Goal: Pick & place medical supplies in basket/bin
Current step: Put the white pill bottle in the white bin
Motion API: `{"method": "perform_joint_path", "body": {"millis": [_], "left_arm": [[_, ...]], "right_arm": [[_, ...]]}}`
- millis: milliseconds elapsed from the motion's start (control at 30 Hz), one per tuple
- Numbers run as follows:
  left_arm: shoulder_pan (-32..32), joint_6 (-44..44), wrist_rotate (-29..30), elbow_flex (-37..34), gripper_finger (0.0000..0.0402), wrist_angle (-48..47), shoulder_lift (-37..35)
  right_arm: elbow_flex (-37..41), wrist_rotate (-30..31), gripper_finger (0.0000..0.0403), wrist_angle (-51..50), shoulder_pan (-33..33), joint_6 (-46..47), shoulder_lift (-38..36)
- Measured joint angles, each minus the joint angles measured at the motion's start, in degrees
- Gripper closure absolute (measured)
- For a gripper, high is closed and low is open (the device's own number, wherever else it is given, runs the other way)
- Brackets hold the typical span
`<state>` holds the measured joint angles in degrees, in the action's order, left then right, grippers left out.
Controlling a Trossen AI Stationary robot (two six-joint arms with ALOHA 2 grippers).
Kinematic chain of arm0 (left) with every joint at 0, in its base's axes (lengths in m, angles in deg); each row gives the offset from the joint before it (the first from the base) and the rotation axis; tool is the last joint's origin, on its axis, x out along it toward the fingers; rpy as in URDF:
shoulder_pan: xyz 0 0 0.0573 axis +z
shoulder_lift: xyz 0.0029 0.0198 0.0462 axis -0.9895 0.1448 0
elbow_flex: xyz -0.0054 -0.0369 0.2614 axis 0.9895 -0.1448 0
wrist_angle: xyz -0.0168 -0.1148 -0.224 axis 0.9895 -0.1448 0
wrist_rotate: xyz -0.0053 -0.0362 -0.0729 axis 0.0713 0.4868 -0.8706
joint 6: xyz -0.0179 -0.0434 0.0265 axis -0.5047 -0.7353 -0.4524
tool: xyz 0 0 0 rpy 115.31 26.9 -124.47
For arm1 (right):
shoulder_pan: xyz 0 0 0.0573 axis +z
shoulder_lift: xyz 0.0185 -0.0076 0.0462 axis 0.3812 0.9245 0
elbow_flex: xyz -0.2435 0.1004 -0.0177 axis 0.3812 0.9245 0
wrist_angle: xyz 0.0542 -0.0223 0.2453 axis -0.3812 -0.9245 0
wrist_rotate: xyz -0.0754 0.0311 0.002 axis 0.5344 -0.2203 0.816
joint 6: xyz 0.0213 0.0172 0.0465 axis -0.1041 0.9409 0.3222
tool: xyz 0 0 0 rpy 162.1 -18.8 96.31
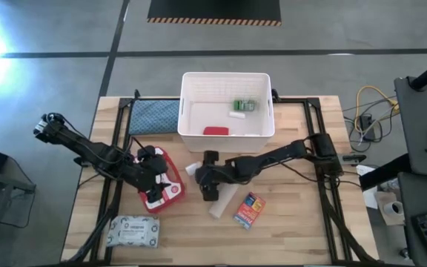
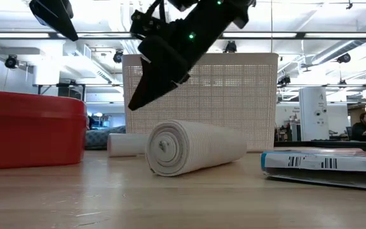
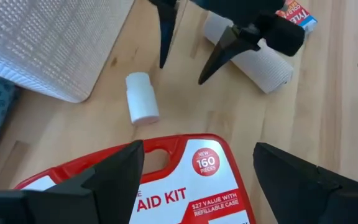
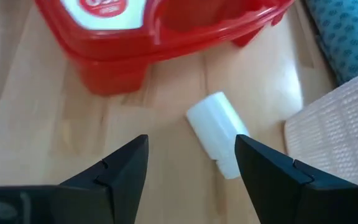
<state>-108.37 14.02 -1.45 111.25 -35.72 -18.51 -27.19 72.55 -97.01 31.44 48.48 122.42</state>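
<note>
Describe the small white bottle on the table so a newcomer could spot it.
Start at the white basket at the table's far edge. Just in front of its left corner, between the red first-aid kit and the bandage roll, lies the white bottle. It is smooth, plain and the smallest there.

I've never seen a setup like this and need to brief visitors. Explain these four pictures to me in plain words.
This is a robot with two dark arms working at a wooden table. One picture looks straight down, one sits at table height, and two come from cameras on the arms' wrists.

The left pincer hovers open over a red first-aid kit, holding nothing. The right pincer is open too, hanging above a small white bottle lying on its side.

Also on the table: a bandage roll, a small orange-blue box and a wipes pack.

The white tub at the back already holds a red item and a green-and-white one. A blue cloth lies beside it.
</note>
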Motion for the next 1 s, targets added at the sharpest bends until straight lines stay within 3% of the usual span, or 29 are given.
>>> {"method": "perform_joint_path", "body": {"millis": [167, 300, 400, 767, 1000], "left_arm": [[0.02, 0.02, 1.15, -0.14, 0.0121, -0.07, 0.00], [0.07, -0.09, 1.39, -0.20, 0.0121, 0.02, 0.00], [0.06, -0.58, 2.06, -0.22, 0.0121, 0.04, 0.02], [-0.02, -3.54, 2.48, -0.24, 0.0121, 0.02, 0.02], [-0.02, -3.43, 2.74, -0.24, 0.0121, 0.02, 0.02]], "right_arm": [[-2.58, -4.51, 0.0172, 0.34, -3.49, -3.44, 1.42], [-5.96, -5.36, 0.0172, 0.16, -5.69, -7.71, 5.42], [-10.18, -9.25, 0.0172, -0.88, -6.70, -8.71, 9.00], [-30.82, -9.20, 0.0172, -25.81, -7.31, -9.51, 22.44], [-35.50, -9.47, 0.0173, -33.98, -7.10, -6.76, 23.69]]}}
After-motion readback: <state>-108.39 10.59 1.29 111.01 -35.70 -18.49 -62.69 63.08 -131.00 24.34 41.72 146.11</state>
